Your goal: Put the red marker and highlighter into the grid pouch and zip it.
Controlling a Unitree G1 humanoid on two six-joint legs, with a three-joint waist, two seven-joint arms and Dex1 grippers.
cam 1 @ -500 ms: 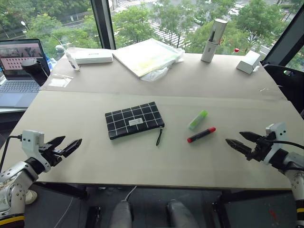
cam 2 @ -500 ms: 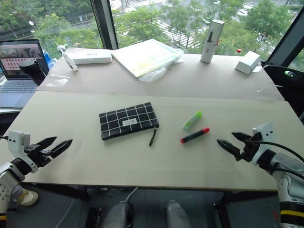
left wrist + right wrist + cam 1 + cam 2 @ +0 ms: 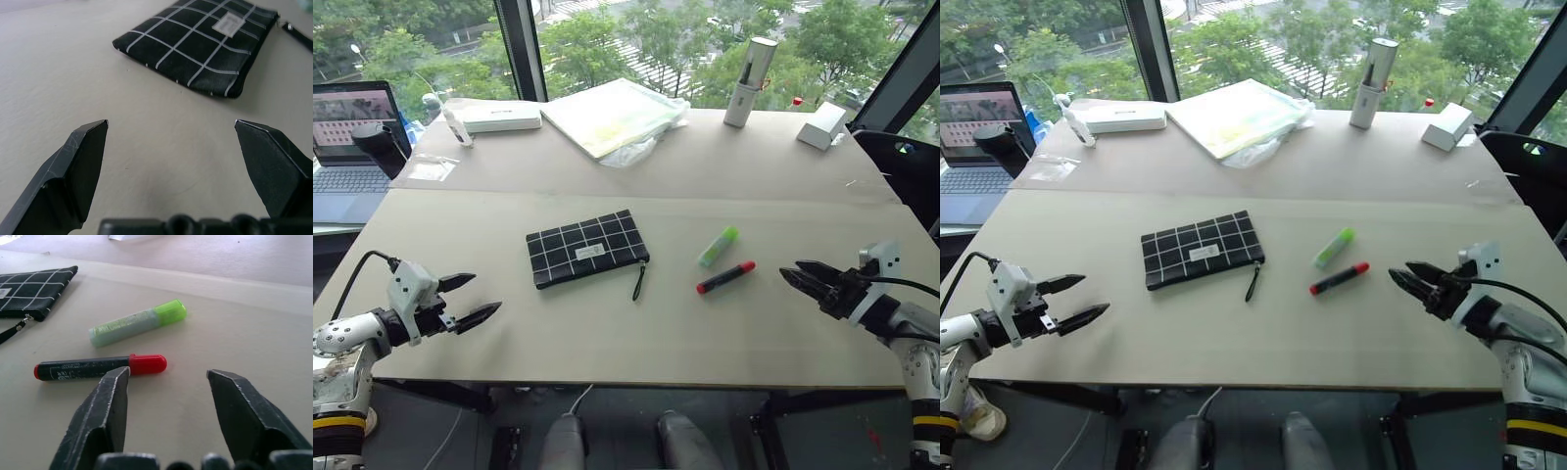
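Note:
The grid pouch (image 3: 587,248) lies flat on the table just left of centre, zipper strap (image 3: 639,281) trailing off its right end. To its right lie the light-green highlighter (image 3: 720,246) and, just in front of it, the red marker (image 3: 725,277), red cap pointing right. My left gripper (image 3: 487,292) hovers open near the front left edge, aimed at the pouch (image 3: 205,49), nothing between its fingers. My right gripper (image 3: 790,269) is open to the right of the marker (image 3: 98,367) and highlighter (image 3: 137,323), a short way from both and empty.
At the back stand a white box (image 3: 504,116), a plastic-wrapped pad (image 3: 617,116), a tall white cylinder (image 3: 751,83) and a small white box (image 3: 824,125). A laptop (image 3: 352,147) sits off the left edge. A seam (image 3: 656,196) crosses the table behind the pouch.
My left gripper has moved rightward over the table's front edge toward the pouch. My right gripper has shifted slightly farther over the table, level with the marker. The pouch, marker and highlighter have not moved.

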